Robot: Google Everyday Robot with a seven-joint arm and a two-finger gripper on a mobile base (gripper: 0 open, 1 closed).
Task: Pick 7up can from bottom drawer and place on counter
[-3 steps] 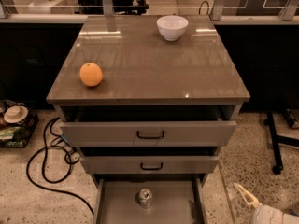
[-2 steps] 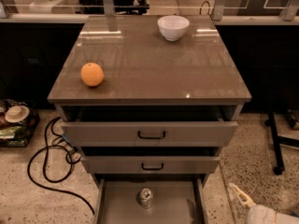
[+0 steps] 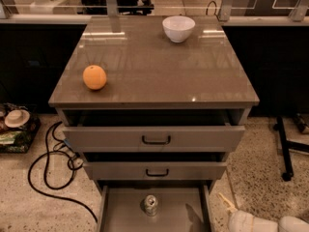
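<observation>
The 7up can [image 3: 150, 205] stands upright on the grey floor of the open bottom drawer [image 3: 120, 216], its silver top facing up. The brown-grey counter [image 3: 154, 66] is the cabinet top above the three drawers. My gripper [image 3: 227, 203] comes in low at the bottom right, over the floor just outside the drawer's right wall, to the right of the can and not touching it. It holds nothing that I can see.
An orange [image 3: 94, 77] lies on the counter's left side and a white bowl [image 3: 178, 28] at its back. The two upper drawers [image 3: 155, 139] stick out partly above the bottom one. A black cable [image 3: 46, 173] and a basket [image 3: 17, 127] lie on the left floor; a black stand leg [image 3: 285, 149] is at the right.
My gripper has moved left, closer to the bottom drawer's right side. The can, orange and bowl have not moved.
</observation>
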